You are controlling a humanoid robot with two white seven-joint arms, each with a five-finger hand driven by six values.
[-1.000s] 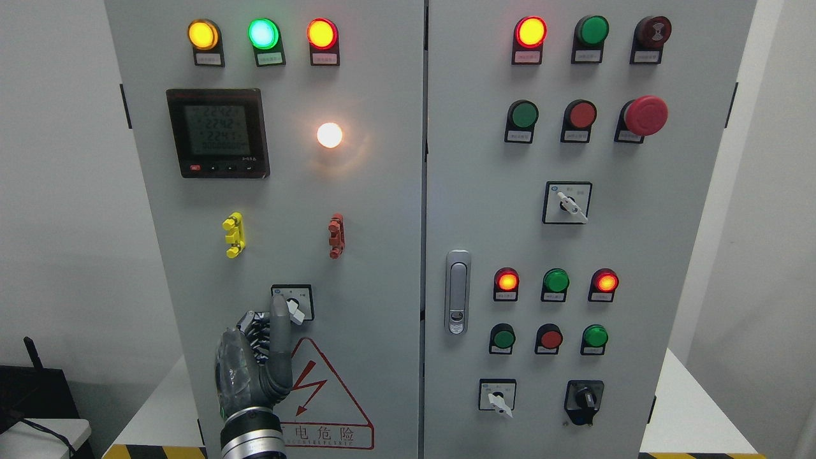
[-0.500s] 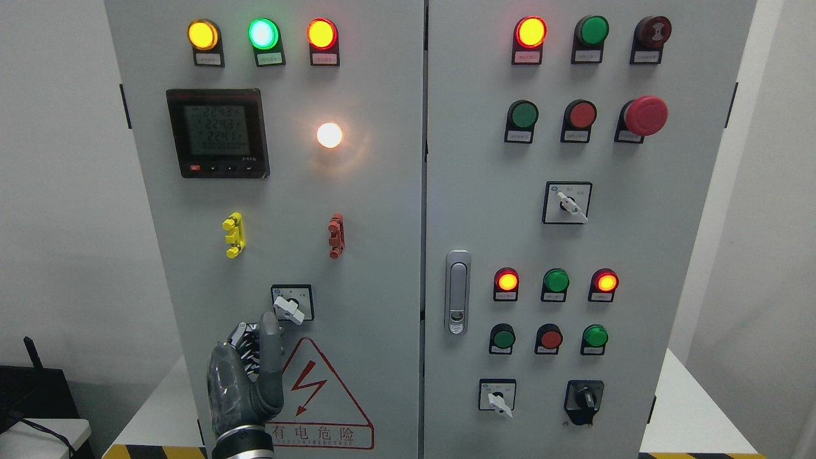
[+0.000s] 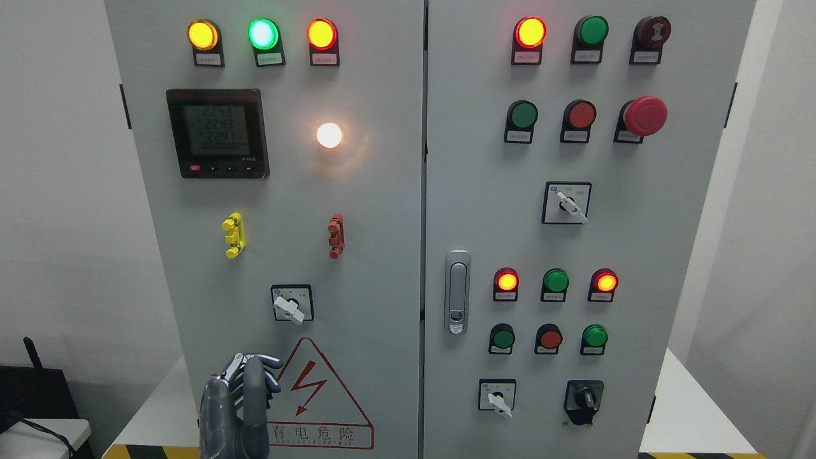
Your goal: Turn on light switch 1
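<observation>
On the cabinet's left door, a small rotary switch point(image 3: 291, 303) sits in a black-framed plate, its white handle slanting down to the right. The round white lamp point(image 3: 329, 135) above it glows. My left hand point(image 3: 241, 401) is low at the bottom edge, well below the switch and apart from it. One finger points upward, the others are curled, and it holds nothing. It overlaps the left corner of the red warning triangle point(image 3: 317, 395). My right arm is out of sight.
The left door also has a digital meter point(image 3: 217, 132), a yellow clip point(image 3: 234, 234), a red clip point(image 3: 335, 236) and three lit lamps on top. The right door carries a latch handle point(image 3: 457, 292), several buttons and selectors, and a red emergency stop point(image 3: 645, 115).
My left hand has dropped straight down from the rotary switch, where its finger touched the handle a second ago. The handle now stands uncovered; the lamp stays lit.
</observation>
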